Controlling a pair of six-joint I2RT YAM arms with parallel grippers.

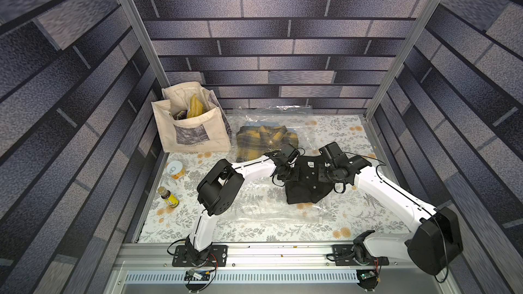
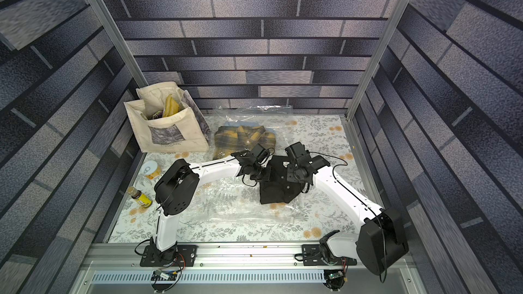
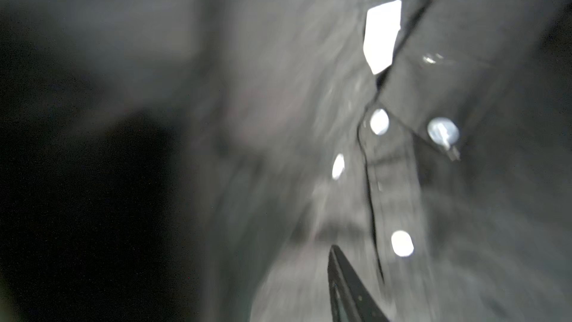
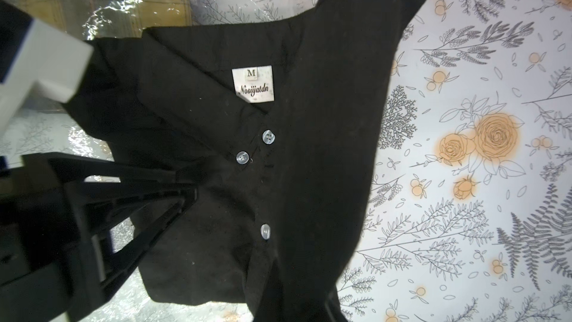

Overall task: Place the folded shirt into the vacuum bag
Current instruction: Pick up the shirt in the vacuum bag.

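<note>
The folded shirt (image 1: 304, 190) (image 2: 276, 190) (image 4: 216, 119) is black, with pale buttons and a white neck label. It is held by my right gripper alone, and its lower end lies on the vacuum bag (image 1: 254, 210) (image 2: 226, 210) (image 4: 102, 13). That bag is clear, crinkly plastic spread flat on the floral table. My left gripper (image 1: 294, 171) (image 2: 264, 173) (image 4: 190, 187) is part open at one side of the shirt. My right gripper (image 1: 321, 173) (image 2: 291, 175) is shut on the other side, its jaws buried in cloth. The left wrist view is blurred, filled by the shirt (image 3: 464, 88) and one finger (image 3: 349, 286).
A yellow plaid shirt (image 1: 266, 140) (image 2: 243, 140) lies inside the bag's far end. A cream tote bag (image 1: 192, 128) stands at the back left. A tin can (image 1: 175, 169) and a small bottle (image 1: 168, 196) stand along the left edge. Walls enclose the table.
</note>
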